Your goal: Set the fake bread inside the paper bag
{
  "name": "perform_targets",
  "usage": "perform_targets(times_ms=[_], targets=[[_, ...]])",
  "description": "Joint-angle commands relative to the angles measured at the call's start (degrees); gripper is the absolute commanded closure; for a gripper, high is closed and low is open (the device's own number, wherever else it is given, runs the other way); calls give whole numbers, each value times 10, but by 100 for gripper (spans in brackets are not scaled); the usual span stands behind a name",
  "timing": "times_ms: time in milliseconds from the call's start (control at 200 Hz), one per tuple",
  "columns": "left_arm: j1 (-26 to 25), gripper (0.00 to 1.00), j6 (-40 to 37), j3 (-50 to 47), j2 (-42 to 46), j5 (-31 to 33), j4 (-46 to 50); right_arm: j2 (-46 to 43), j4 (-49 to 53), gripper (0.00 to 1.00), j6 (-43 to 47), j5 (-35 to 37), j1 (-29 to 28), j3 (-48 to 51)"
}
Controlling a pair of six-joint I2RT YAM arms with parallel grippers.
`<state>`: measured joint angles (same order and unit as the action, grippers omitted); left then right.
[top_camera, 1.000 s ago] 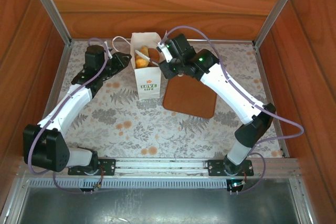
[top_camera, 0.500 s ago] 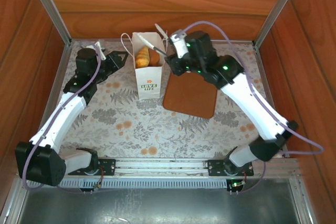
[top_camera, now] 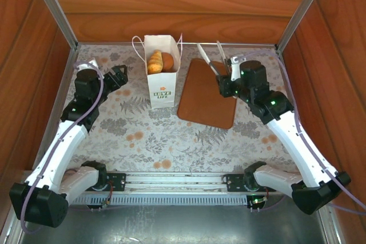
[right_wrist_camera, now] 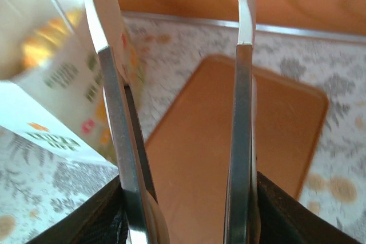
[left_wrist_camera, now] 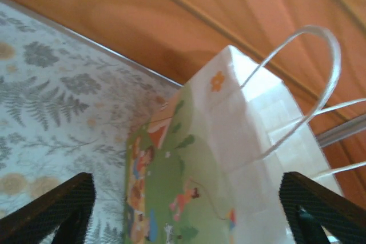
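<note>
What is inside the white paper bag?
In the paper bag, at its open top, lie a golden croissant and a darker brown roll. Anything beneath them is hidden.

Top view evenly, softly lit; only faint shadows cast on patterned table cover (top_camera: 148,141). Mild sheen seen on far wooden wall (top_camera: 183,4). Left wrist view blurred throughout; paper bag (left_wrist_camera: 229,141) rendered soft, washed out. Right wrist view: metal fingers (right_wrist_camera: 117,118) out of focus, fake bread (right_wrist_camera: 40,47) smeared into yellow glow.

The right gripper (top_camera: 209,46) has pulled back from the paper bag (top_camera: 162,88) to hang over the brown board (top_camera: 205,101) — the left gripper (top_camera: 120,76), fingers (left_wrist_camera: 54,207) sprung wide, has withdrawn leftward and nearer.
</note>
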<state>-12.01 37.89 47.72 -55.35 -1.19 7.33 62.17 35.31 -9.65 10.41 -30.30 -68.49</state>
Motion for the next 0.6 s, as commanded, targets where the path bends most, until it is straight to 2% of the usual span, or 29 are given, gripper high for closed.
perform_targets(times_ms=[0,190,385,595], targets=[[10,0,0,-24,8,28,-1,-2,-38,46,-28,13,5,42],[33,0,19,-46,0,30,-2,59,-82,47,-48,42,11,108],[41,0,21,-56,-14,23,-17,179,-62,53,-56,96,10,93],[46,0,28,-45,-34,19,-30,247,-56,53,-59,95,9,93]])
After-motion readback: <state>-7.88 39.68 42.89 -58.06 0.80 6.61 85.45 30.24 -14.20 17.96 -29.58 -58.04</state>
